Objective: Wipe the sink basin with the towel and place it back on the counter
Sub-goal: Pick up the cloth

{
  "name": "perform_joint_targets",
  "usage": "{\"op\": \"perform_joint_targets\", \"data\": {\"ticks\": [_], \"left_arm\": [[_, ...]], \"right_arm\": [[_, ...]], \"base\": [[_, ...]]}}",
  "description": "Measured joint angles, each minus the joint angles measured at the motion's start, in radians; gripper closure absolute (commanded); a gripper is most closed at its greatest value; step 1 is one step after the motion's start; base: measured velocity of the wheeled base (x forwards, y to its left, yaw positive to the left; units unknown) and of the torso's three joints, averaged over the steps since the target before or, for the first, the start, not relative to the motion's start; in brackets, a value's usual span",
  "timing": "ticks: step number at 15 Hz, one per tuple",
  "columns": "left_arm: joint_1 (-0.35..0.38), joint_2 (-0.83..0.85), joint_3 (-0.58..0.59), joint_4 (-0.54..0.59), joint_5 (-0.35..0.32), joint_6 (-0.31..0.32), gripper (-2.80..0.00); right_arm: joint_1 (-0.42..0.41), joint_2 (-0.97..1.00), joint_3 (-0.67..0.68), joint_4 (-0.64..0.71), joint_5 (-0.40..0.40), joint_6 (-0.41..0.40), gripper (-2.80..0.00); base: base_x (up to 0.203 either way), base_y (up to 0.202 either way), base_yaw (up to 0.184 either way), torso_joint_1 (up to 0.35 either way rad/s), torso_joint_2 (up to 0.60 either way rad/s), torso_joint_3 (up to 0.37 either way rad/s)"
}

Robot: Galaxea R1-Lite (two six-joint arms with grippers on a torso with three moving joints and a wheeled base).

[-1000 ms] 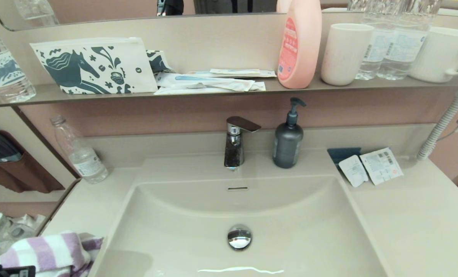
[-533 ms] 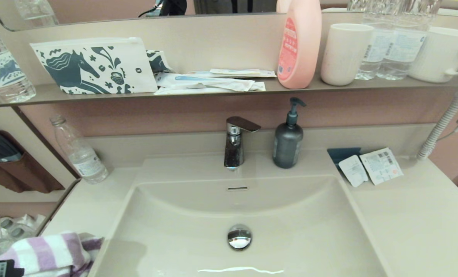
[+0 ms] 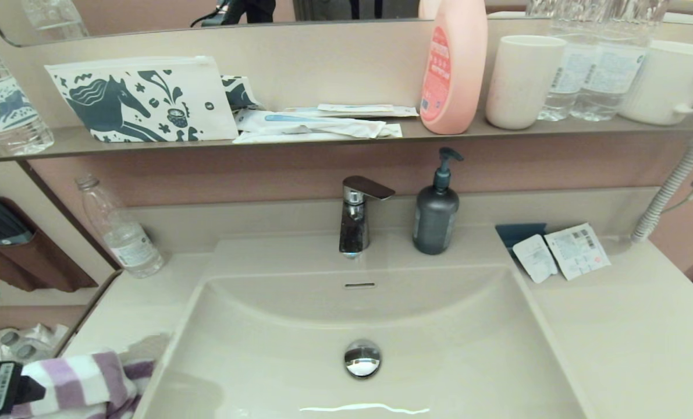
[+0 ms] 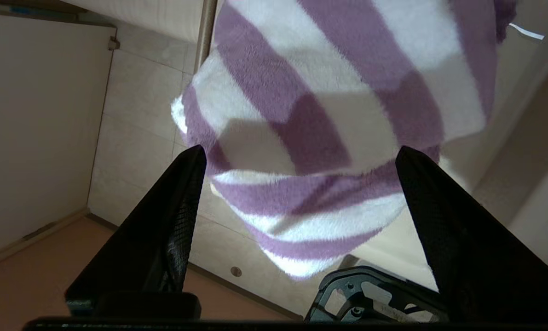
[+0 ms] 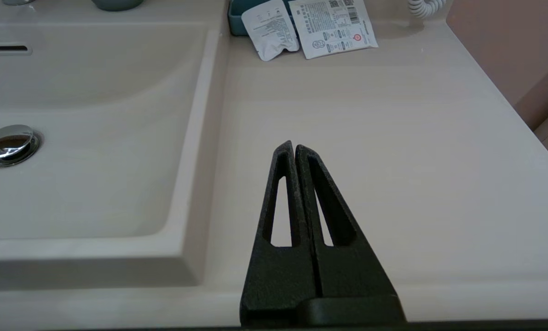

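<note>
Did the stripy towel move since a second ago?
No. The towel lies at the same spot beside the sink basin rim on the counter.

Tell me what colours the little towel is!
The towel has broad purple and white stripes. The left wrist view shows it best.
</note>
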Motion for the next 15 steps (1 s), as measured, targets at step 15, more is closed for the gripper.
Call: {"op": "perform_joint_targets", "data": {"ticks": [15], "left_arm": [[0.213, 0.223, 0.011, -0.017, -0.256, 0.143, -2.8]], "right_arm": [[0.0, 0.0, 0.0, 0.0, 0.0, 0.0, 0.0]], "base": [[0.0, 0.0, 0.0, 0.0, 0.0, 0.0]]}}
